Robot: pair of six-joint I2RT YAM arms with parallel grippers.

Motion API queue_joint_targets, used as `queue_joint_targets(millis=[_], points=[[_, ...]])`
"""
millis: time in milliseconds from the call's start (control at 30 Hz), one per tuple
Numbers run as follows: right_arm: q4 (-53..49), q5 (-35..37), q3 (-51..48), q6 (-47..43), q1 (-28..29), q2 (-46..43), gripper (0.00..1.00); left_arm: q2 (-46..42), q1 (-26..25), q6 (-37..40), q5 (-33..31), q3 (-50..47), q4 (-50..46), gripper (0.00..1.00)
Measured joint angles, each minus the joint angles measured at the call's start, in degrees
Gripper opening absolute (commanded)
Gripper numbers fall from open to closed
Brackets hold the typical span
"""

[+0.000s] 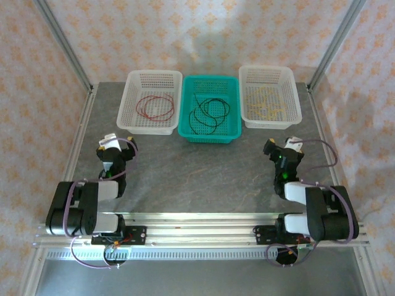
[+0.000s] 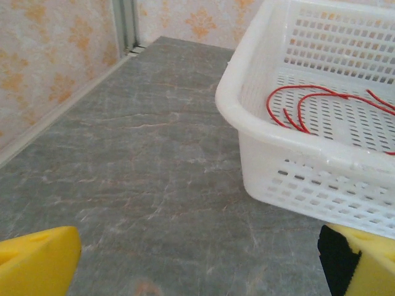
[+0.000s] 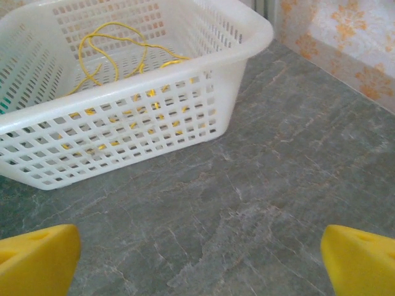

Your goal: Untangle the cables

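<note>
The cables lie sorted in three baskets at the back of the table. Red cables (image 1: pixel 153 106) loop in the left white basket (image 1: pixel 126 114), black cables (image 1: pixel 208 112) in the teal basket (image 1: pixel 234 126), and yellow cables (image 1: pixel 266 102) in the right white basket (image 1: pixel 295 105). My left gripper (image 1: pixel 112 144) hovers open over bare table, short of the left basket's near corner (image 2: pixel 259 132), where the red cables (image 2: pixel 308 102) show. My right gripper (image 1: pixel 281 150) is open too, in front of the right basket (image 3: pixel 123 102) with its yellow cables (image 3: pixel 117 43). Nothing sits between either pair of yellow fingertips (image 2: pixel 37 262) (image 3: pixel 361 259).
The grey stone-patterned tabletop (image 1: pixel 203 172) stretches between the arms and the baskets. Metal frame posts (image 1: pixel 62 43) stand at the back corners, and patterned walls close in the sides. A rail (image 1: pixel 203 234) holds both arm bases at the near edge.
</note>
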Motion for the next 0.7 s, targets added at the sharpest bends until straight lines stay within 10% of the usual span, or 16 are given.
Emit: queue_joint_targets(millis=[400,700], points=[[14.45,-5.90,1.99,-3.43,-0.09,10.14,1.00,4.52,0.94,0.26,7.80,0.63,11.67,1.00],[18.53,-5.27,0.20,-3.56,0.09,10.88,1.00,8.15,-2.01,0.39,-1.38,-7.76,25.83,0.99]])
